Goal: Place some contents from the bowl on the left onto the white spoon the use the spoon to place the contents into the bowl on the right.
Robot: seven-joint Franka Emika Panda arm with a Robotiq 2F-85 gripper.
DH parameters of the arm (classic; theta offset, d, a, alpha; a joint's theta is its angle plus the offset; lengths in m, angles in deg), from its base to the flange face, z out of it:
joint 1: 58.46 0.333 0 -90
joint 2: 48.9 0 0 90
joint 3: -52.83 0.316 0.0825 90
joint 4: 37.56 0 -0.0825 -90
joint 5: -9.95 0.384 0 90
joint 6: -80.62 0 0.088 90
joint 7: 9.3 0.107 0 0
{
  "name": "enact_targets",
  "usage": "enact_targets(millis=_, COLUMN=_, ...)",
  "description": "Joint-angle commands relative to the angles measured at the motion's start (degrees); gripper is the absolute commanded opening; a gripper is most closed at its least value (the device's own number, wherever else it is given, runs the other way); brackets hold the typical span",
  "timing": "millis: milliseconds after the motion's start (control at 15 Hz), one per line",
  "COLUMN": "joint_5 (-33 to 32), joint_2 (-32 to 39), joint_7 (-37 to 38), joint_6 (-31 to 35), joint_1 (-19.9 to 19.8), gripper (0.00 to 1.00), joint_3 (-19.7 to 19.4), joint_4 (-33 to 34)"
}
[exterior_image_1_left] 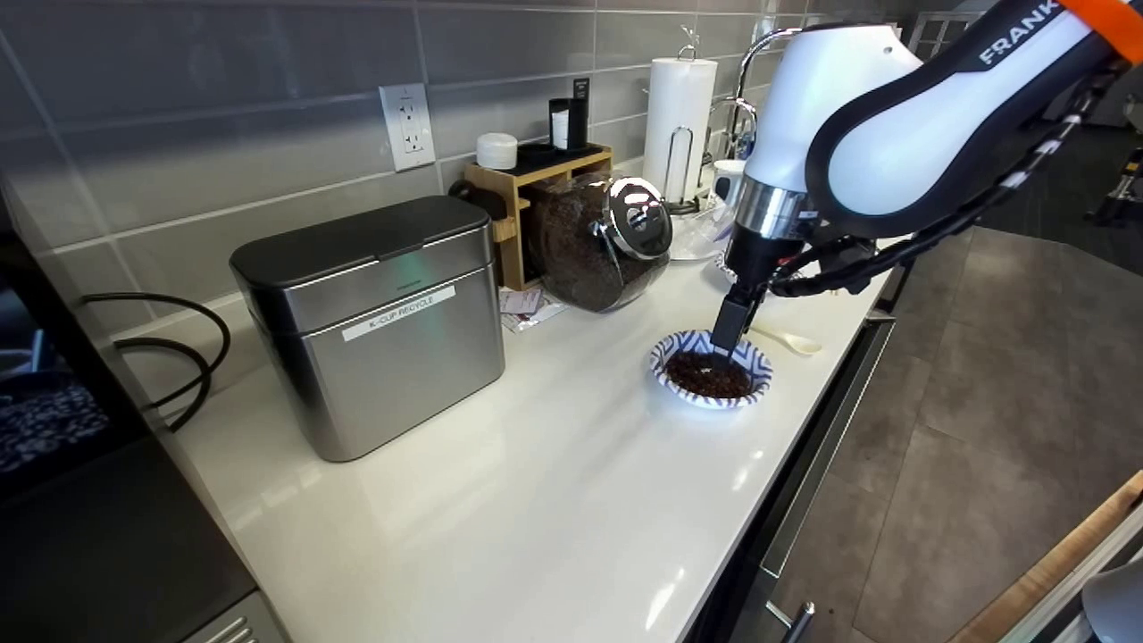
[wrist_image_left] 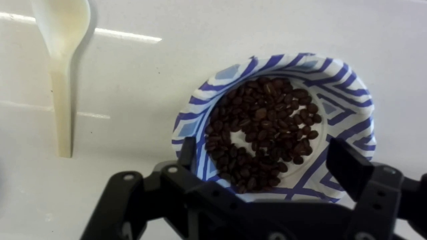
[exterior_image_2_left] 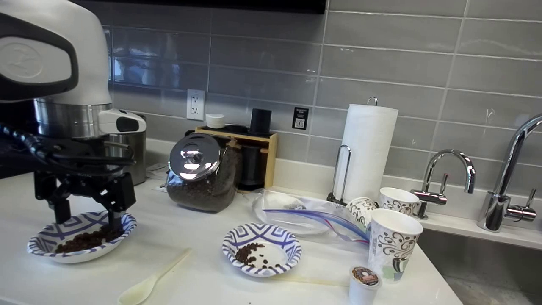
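Left bowl [exterior_image_2_left: 44,242]: we see dark beans [exterior_image_2_left: 87,241] inside.
Gripper [exterior_image_2_left: 89,219]: fingers spread apart, pointing down at that bowl.
White spoon [exterior_image_2_left: 151,281]: we find it on the counter [exterior_image_2_left: 203,290] between the bowls.
Right bowl [exterior_image_2_left: 276,250]: fewer beans [exterior_image_2_left: 244,255], mostly to one side.

Metal bin [exterior_image_1_left: 411,357]: 8 o'clock from the big jar [exterior_image_1_left: 576,254] in an exterior view
Wood shelf [exterior_image_2_left: 271,163]: 2 o'clock from that jar in an exterior view
Paper roll [exterior_image_2_left: 368,152]: white, 3 o'clock from the shelf
Clear bag [exterior_image_2_left: 319,214]: 7 o'clock from the roll
Tall cup [exterior_image_2_left: 394,248]: swirly, 4 o'clock from the bag
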Motion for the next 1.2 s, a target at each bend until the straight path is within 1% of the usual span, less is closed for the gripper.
enact_targets(millis=0, joint_5=-1.38, joint_2=2.45, joint_7=0.13, joint_6=1.65, joint_1=-0.35, gripper=1.0, joint_3=0.62, joint_4=1.17)
enact_targets(millis=1133, joint_5=-4.59, joint_2=8.49, joint_7=1.27, joint_6=1.67, joint_1=-0.39, gripper=1.0, joint_3=1.53, joint_4=5.46)
